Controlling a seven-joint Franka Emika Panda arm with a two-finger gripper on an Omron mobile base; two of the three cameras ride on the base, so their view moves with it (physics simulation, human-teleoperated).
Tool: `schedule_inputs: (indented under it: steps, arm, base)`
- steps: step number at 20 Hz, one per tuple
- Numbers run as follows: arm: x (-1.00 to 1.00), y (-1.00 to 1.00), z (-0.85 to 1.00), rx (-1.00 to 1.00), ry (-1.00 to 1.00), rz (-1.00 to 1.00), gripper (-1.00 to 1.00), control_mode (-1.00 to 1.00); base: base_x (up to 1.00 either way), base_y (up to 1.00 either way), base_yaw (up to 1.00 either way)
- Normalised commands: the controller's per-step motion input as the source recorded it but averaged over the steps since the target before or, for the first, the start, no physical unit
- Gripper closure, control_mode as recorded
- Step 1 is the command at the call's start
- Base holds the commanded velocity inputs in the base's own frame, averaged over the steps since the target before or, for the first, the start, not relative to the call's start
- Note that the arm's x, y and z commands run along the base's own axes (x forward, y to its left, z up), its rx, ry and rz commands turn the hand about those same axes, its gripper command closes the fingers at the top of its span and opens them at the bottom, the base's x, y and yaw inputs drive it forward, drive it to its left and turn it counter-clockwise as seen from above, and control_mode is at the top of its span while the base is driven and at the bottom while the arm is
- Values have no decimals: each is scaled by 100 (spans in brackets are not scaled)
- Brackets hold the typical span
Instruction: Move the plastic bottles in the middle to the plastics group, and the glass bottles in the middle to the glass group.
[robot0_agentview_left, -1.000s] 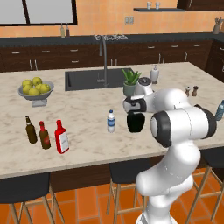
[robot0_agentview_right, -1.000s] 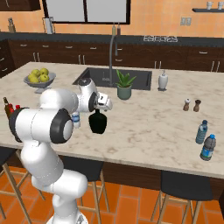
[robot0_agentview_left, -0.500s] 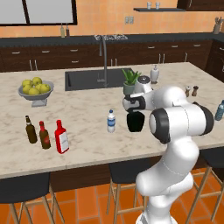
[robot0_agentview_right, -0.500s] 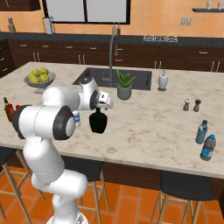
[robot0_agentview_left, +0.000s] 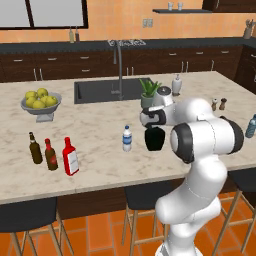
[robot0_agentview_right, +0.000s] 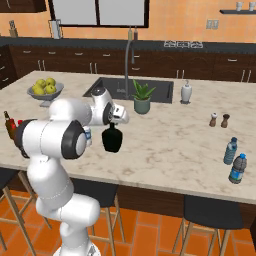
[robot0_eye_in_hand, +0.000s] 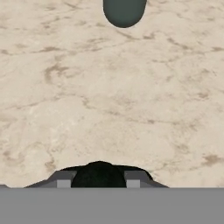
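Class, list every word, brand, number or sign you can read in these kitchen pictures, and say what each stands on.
No text can be read anywhere.
Red bottle: white label, its print too small and blurred.
Water bottle: blue band, nothing legible.
Black bottle: no label seen.

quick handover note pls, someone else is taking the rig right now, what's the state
Gripper: shut on the black bottle, at its neck, in mid-counter.
Red labelled bottle: already beside the brown bottle and dark-red bottle at the counter's left end.
Clear water bottle: in the middle, untouched.
Teal bottle: far right.
Left: carry black bottle to the glass group, then water bottle to the teal one.
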Motion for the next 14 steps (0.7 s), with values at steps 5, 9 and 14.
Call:
schedule_inputs:
  steps: [5, 9, 14]
  arm:
    - [-32, 9, -13, 0, -13, 0, 100, -100]
    - [-50, 2, 24, 2, -12, -3, 100, -100]
    - [-66, 22, 11, 8, -3, 0, 100, -100]
  base:
    - [0, 0, 0]
    - [0, 0, 0]
    - [0, 0, 0]
